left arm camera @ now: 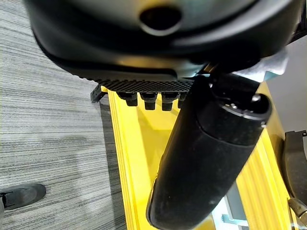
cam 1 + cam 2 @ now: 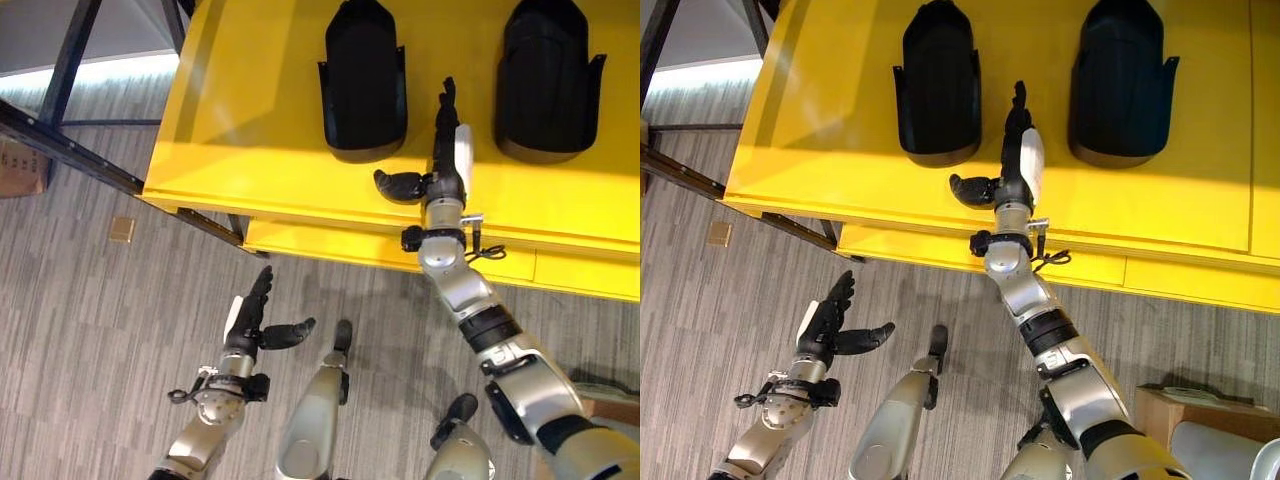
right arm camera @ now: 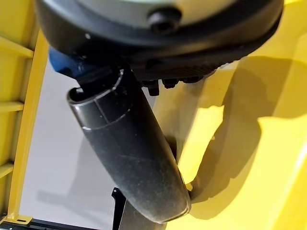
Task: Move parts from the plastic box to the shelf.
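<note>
The left hand (image 2: 250, 325) hangs low over the grey floor (image 2: 90, 330), fingers straight, thumb out, holding nothing. Farther out, the right hand (image 2: 440, 165) reaches above the yellow shelf (image 2: 250, 130), fingers straight, empty, between 2 black parts (image 2: 365, 80) resting there.

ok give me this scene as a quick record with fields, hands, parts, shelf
right hand: open, fingers straight, stretched over the yellow shelf between the two parts, holding nothing
left hand: open, low over the grey floor, holding nothing
left black part: lying on the shelf
right black part: lying on the shelf, apart from the first
plastic box: cannot tell where
</note>
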